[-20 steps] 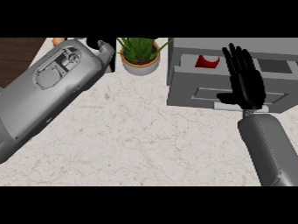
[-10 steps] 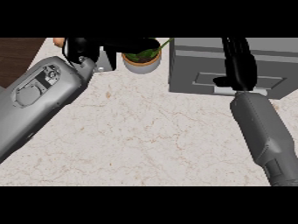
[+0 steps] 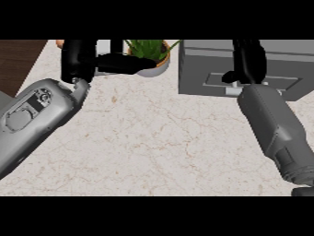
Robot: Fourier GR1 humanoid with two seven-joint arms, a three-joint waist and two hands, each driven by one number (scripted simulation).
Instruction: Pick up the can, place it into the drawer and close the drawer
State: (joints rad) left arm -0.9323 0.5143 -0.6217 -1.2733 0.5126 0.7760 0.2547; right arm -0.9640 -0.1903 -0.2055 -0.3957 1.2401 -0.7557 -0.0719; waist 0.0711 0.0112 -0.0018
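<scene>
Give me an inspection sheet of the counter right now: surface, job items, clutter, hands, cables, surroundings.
Surface: pale marbled counter, bare in the middle.
Job's things: grey drawer unit at the upper right, its front looking pushed in; the can is not visible.
Clutter: potted plant at the top centre, beside the drawer unit.
Hands: left hand at the upper left, thumb stretched toward the plant pot, holding nothing that shows; right hand lies straight against the drawer front.
Cables: nothing seen.
Surroundings: dark wood floor past the counter's left edge.
</scene>
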